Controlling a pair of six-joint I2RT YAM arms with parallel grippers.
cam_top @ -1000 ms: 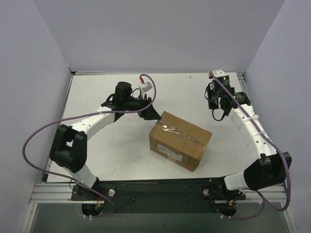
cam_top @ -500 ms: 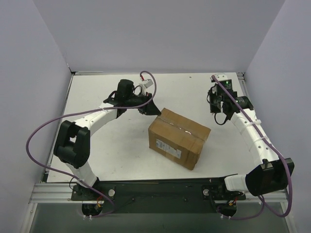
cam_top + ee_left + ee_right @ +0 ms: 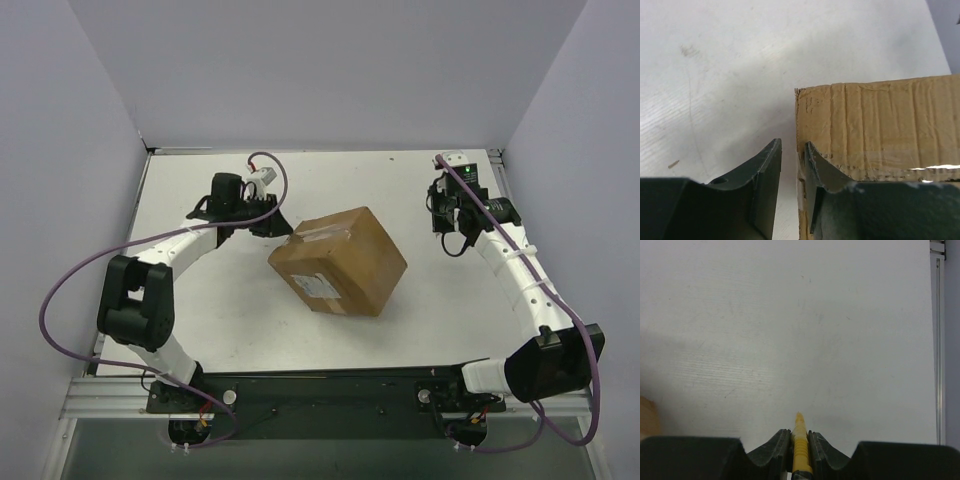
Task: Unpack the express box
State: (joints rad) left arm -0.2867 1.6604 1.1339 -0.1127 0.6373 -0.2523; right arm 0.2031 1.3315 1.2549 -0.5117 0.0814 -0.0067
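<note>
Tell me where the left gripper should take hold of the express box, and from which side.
Probably the far-left top corner of the express box, approached from the left, where the left gripper is. The body looks too wide for the jaws, and the tape seam holds the flaps shut, so that corner edge is the thinnest part on offer.

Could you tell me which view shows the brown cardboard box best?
The top external view: the brown cardboard box appears whole, label included. The left wrist shows only one taped corner; the right wrist, merely a blurred tan sliver.
</note>
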